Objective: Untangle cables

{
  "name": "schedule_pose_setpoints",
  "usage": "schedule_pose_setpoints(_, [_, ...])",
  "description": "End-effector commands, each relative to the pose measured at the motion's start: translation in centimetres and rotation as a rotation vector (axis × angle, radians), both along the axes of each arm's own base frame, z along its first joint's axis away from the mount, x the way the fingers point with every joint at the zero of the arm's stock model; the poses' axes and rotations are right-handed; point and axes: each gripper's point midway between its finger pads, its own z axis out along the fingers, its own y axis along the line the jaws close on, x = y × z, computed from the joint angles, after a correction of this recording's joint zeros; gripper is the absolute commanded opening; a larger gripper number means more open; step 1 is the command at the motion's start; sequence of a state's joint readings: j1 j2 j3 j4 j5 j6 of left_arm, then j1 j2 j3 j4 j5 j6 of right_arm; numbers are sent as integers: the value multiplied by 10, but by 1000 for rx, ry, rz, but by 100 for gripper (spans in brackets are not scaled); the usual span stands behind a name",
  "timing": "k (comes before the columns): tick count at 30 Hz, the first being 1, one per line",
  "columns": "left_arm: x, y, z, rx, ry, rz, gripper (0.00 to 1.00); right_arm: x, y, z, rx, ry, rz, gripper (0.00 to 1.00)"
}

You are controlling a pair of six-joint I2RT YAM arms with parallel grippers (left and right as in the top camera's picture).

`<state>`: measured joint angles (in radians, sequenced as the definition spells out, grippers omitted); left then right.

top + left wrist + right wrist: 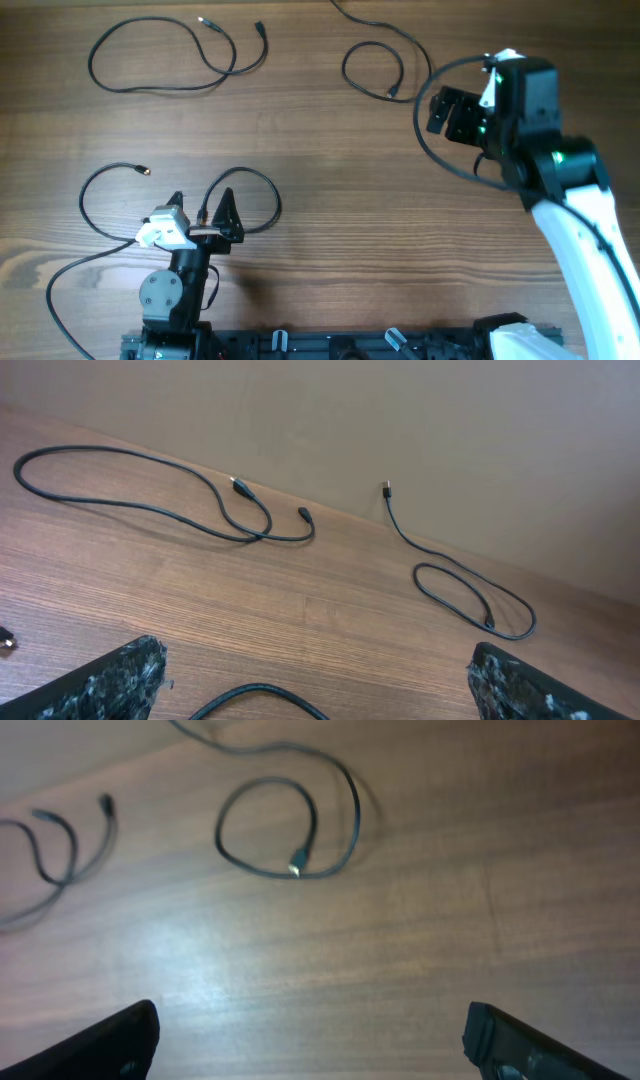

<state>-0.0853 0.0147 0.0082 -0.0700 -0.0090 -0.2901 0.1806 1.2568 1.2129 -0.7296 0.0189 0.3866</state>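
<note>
Three thin black cables lie apart on the wooden table. One (150,89) loops at the far left and also shows in the left wrist view (262,536). One (345,68) curls at the far middle, its plug tip inside the loop (294,870). The third (84,200) loops on both sides of my left gripper (203,205), with a metallic tip (145,171) lying to the gripper's left. The left gripper is open, and an arc of that cable (258,688) lies between its fingers. My right gripper (450,112) is open and empty above bare table (315,1050), to the right of the curled cable.
A thicker black robot wire (425,135) arcs round the right gripper's head. Another (50,290) runs from the left arm to the front left. The arm bases stand along the front edge (300,345).
</note>
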Motion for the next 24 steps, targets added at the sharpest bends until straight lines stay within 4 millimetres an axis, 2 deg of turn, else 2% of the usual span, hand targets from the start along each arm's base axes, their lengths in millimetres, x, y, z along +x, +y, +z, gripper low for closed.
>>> schedule_pose_setpoints(1, [0, -1, 0, 20, -4, -6, 100, -10, -1, 10, 7, -124, 16, 100])
schedule_pose_setpoints(5, [0, -1, 0, 20, -4, -6, 100, -15, -2, 26, 51, -351, 13, 100])
schedule_pose_setpoints(10, [0, -1, 0, 20, -5, -6, 100, -35, -5, 25, 92, -584, 12, 100])
schedule_pose_setpoints(16, [0, -1, 0, 20, -5, -6, 100, -61, -10, 0, 102, -723, 20, 100])
schedule_pose_setpoints(24, [0, -1, 0, 20, -5, -6, 100, -86, -14, -49, 68, -733, 36, 100])
